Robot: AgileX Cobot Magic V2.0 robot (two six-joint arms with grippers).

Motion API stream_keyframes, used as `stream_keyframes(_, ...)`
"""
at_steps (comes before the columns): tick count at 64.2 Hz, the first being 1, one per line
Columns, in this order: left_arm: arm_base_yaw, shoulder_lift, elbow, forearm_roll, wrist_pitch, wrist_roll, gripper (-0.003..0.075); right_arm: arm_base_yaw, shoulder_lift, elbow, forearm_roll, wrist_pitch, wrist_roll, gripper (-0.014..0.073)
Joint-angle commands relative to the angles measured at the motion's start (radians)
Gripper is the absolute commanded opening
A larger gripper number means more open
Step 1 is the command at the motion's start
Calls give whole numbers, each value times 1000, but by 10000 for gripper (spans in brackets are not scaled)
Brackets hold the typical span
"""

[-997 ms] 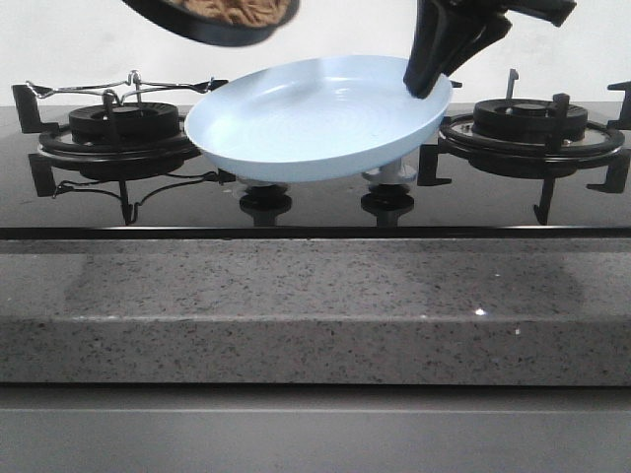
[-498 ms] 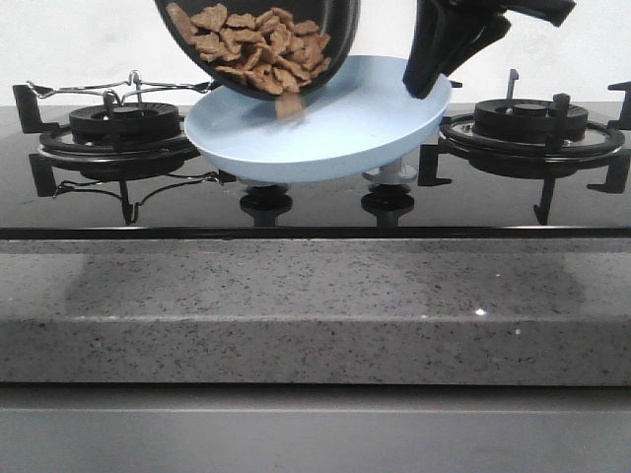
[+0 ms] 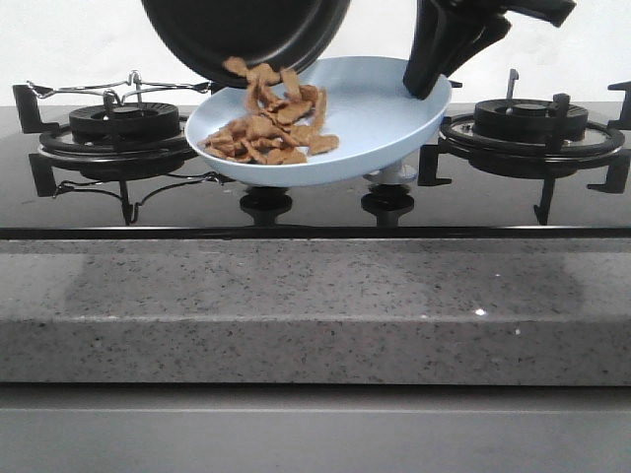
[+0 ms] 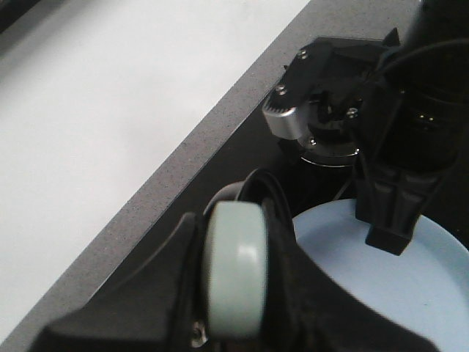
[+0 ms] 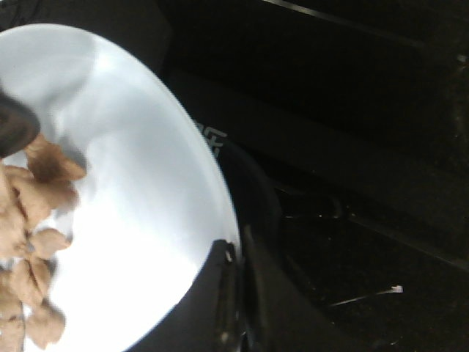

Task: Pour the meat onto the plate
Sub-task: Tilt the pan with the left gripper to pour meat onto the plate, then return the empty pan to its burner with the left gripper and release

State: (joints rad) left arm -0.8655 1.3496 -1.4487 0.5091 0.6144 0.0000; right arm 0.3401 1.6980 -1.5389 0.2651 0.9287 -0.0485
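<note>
plate (image 3: 375, 123) — 1 | frying pan (image 3: 246, 34) — 1 | burners (image 3: 123, 133) — 2 | meat (image 3: 271, 133) — many pieces

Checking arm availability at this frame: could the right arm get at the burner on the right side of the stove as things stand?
Probably not. The burner sits uncovered with nothing over it, but the right gripper is clamped on the rim of the plate, held tilted with meat on it. Moving away would likely spill it.

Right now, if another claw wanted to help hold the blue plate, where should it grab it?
Probably the bare far rim of the plate, coming from the back. The plate is held tilted above the stove by the right claw, clamped on its right rim, and the meat heaps toward the lower left, so that thin raised edge is likely free to grab.
</note>
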Motion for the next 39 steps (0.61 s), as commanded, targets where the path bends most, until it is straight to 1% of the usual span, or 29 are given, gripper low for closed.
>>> stream_keyframes(1, -62, -42, -41, 181, -34, -97, -20, -2, -54, -24, 19, -46, -9, -58)
stream_keyframes(7, -94, -44, -41, 261, 0, -168, -20, -2, -54, -24, 19, -46, -9, -58)
stream_keyframes(11, -92, -50, -41, 272, 10, -229, -20, -2, -54, -24, 19, -46, -9, -58)
stream_keyframes(19, -47, -76, -41, 262, 25, -359, -20, -2, -54, -24, 19, -46, -9, -58)
stream_keyframes(23, -11, -98, -41, 227, 15, -415, -20, -2, -54, -24, 19, -46, -9, -58)
stream_keyframes(25, 12, -114, -41, 195, -2, -428, -20, -2, -54, -24, 19, -46, -9, -58)
stream_keyframes(29, 80, -147, -34, 78, -72, -428, -19, -2, -54, -24, 19, -46, -9, -58)
stream_keyframes(33, 173, -180, -10, -78, -180, -421, -19, -2, -54, -24, 19, -46, -9, -58)
stream_keyframes(36, 252, -199, 14, -175, -235, -399, -18, -2, -54, -24, 19, -46, -9, -58)
stream_keyframes(39, 348, -211, 50, -322, -290, -367, -18, -2, -54, -24, 19, -46, -9, -58)
